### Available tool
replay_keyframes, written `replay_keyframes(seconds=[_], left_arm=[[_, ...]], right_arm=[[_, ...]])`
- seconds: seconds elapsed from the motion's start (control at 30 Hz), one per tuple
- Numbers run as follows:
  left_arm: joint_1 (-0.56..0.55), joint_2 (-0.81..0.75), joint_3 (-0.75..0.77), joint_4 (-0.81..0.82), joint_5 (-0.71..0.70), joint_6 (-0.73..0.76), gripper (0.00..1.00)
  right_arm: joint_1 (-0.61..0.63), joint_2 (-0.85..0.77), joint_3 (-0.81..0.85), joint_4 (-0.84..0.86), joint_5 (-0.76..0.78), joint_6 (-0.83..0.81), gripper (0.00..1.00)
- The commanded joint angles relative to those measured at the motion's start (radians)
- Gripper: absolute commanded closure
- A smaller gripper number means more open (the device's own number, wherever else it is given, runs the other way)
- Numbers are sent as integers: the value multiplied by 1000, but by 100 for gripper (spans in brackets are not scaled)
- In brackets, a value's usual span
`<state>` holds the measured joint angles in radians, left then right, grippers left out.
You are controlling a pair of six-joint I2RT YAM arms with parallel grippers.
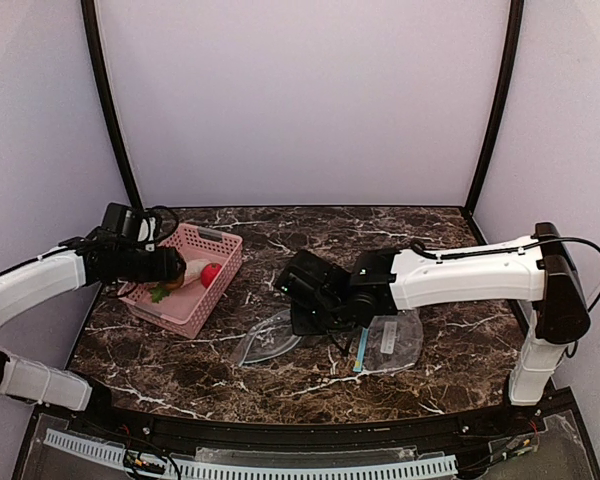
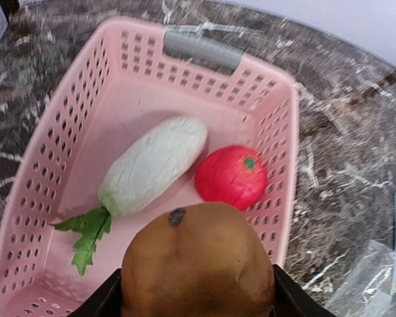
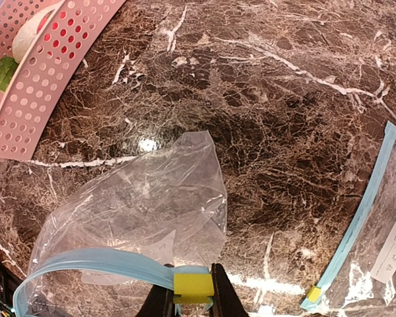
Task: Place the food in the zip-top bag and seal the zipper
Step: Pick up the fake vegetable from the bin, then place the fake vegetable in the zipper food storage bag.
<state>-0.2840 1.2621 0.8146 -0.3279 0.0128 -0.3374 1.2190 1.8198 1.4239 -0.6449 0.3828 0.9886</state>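
Observation:
My left gripper [image 2: 198, 300] is shut on the brown-orange round onion [image 2: 198, 261], holding it just above the pink basket [image 2: 285, 132]. A whitish oblong piece [image 2: 155, 162], a green leafy sprig [image 2: 86, 234] and a red ball [image 2: 231, 177] lie inside the basket. At the table's middle, my right gripper [image 3: 193, 295] is shut on the blue zipper end of a clear zip-top bag [image 3: 138, 211], right at its yellow slider [image 3: 193, 288]. The bag's mouth is held open towards the left. In the top view the left gripper [image 1: 168, 268] is over the basket's near left side and the right gripper [image 1: 310, 312] is at the bag [image 1: 268, 340].
A second clear bag [image 1: 395, 340] with a blue zipper strip lies flat on the marble table just right of the held one, and shows at the right wrist view's edge as well [image 3: 383, 251]. The basket [image 1: 195, 300] stands at the table's left. Pale walls enclose three sides.

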Motion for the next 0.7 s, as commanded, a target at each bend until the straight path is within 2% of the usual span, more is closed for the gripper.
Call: replay_keyframes(seconds=[0.0,0.13,0.3,0.4,0.5,0.67], left_arm=[[2,-174,12,28,118,76,52],[-37,-278,-14,52,259,66,53],[-213,-397,-78,129,253,48,53],[-317,-459,-128,257,254,17,53],[-401,-479,-175,366,248,15,53],[-511,-419,-164,402,224,55,53]], right_arm=[[5,-9,39,6,-2,-31,100],[4,-2,71,-6,-35,-61,100],[4,2,98,-25,-75,-76,100],[3,4,116,-37,-96,-86,100],[2,7,137,-51,-118,-102,100],[3,14,170,-69,-150,-119,100]])
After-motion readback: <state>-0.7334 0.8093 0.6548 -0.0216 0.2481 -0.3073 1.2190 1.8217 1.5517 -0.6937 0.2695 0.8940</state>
